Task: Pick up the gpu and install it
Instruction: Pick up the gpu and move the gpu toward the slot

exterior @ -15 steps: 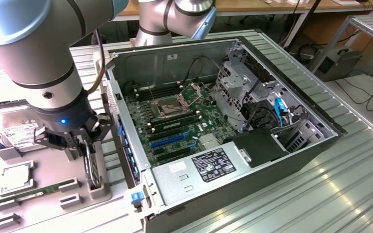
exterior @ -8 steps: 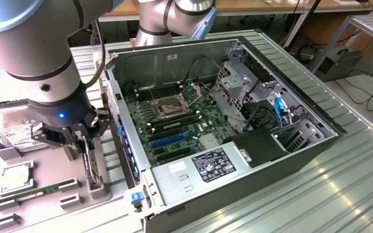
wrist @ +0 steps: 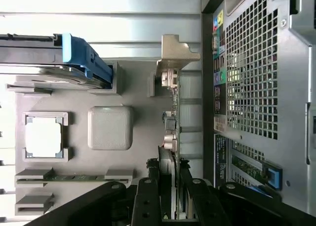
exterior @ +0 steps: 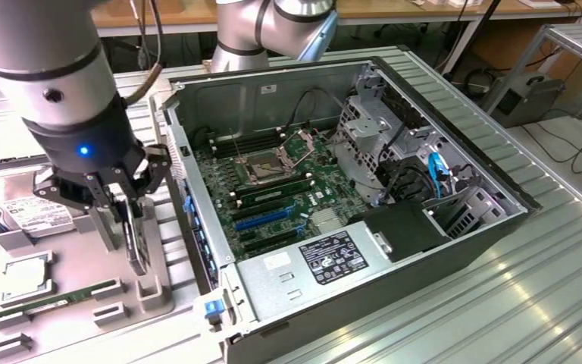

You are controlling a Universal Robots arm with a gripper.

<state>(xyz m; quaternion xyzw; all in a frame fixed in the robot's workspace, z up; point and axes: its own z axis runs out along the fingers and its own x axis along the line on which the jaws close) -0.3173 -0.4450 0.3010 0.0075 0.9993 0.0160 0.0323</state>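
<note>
Exterior view: the gpu (exterior: 137, 246) hangs upright in the gripper above the grey parts tray (exterior: 164, 299), just beside the outer wall of the open computer case (exterior: 270, 91), on the exterior view's left. I read it as a thin dark card, seen almost edge-on, with a pale metal strip along the edge facing the camera; its lower end hangs free above the tray. The gripper (exterior: 121, 205) reaches down over its upper part, one finger on each face, closed against the card.

Wrist view: the gpu (wrist: 170, 142) appears as a narrow edge carrying small pale connector blocks, running from between the gripper (wrist: 169, 179) fingers toward the card's own beige metal bracket at its far end. The black fingers (wrist: 148, 196) press on both sides of it. The card lies between the tray (wrist: 138, 88) surface and the perforated rear panel of the case (wrist: 256, 63).

On the same tray, well apart from the card, I see a hard drive (exterior: 18, 205) with a white label, a square processor (exterior: 28, 277) in its frame, and a long green memory stick (exterior: 54, 299). Inside the case the green motherboard (exterior: 270, 182) lies exposed, with blue and black expansion slots (exterior: 261, 220) near the labelled power supply (exterior: 333, 258).
</note>
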